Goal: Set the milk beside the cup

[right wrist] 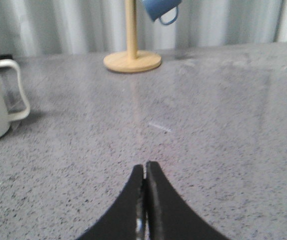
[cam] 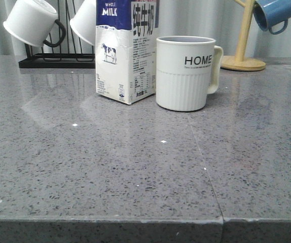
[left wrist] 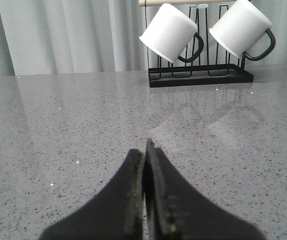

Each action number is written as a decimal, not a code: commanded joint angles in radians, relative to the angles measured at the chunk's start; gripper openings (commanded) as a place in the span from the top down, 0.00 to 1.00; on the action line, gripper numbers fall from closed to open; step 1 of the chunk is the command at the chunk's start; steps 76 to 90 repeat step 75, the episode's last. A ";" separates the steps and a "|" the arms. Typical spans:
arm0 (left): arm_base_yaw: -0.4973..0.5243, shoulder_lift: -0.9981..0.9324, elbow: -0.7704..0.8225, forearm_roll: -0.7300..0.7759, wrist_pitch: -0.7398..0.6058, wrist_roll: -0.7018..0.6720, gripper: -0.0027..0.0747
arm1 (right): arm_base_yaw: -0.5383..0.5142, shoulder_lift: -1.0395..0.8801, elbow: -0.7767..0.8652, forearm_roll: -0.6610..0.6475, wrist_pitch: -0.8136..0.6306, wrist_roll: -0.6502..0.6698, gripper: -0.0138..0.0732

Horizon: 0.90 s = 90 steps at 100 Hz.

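On the gray table [cam: 84, 167], the milk [cam: 126, 50] stands upright just beside the cup [cam: 184, 72], on its left and a bit behind it. Both grippers are far from the milk. The left gripper [left wrist: 145, 150] is pressed closed and holds nothing. The right gripper [right wrist: 144, 172] is closed and empty too, with the cup off to its side.

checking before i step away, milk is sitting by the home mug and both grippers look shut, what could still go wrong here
1. The milk is tall and narrow and stands very close to the cup; any nudge could tip it.
2. The cup's handle faces the side of the right gripper, so a sweep that way may catch it.
3. The left gripper points toward the black rack of hanging white mugs; moving forward risks hitting it.
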<state>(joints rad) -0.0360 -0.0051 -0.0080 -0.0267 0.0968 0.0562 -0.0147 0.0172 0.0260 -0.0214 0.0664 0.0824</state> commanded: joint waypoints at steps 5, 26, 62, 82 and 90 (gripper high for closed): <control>0.003 -0.030 0.062 -0.001 -0.069 -0.007 0.99 | -0.034 -0.050 -0.017 0.005 0.005 -0.031 0.92; 0.003 -0.030 0.062 -0.001 -0.069 -0.007 0.99 | -0.035 -0.049 -0.017 0.005 -0.002 -0.032 0.92; 0.003 -0.030 0.062 -0.001 -0.069 -0.007 0.99 | -0.035 -0.049 -0.017 0.005 -0.003 -0.032 0.92; 0.003 -0.030 0.062 -0.001 -0.069 -0.007 0.99 | -0.035 -0.049 -0.017 0.005 -0.003 -0.032 0.92; 0.003 -0.030 0.062 -0.001 -0.069 -0.007 0.99 | -0.035 -0.049 -0.017 0.005 -0.003 -0.032 0.92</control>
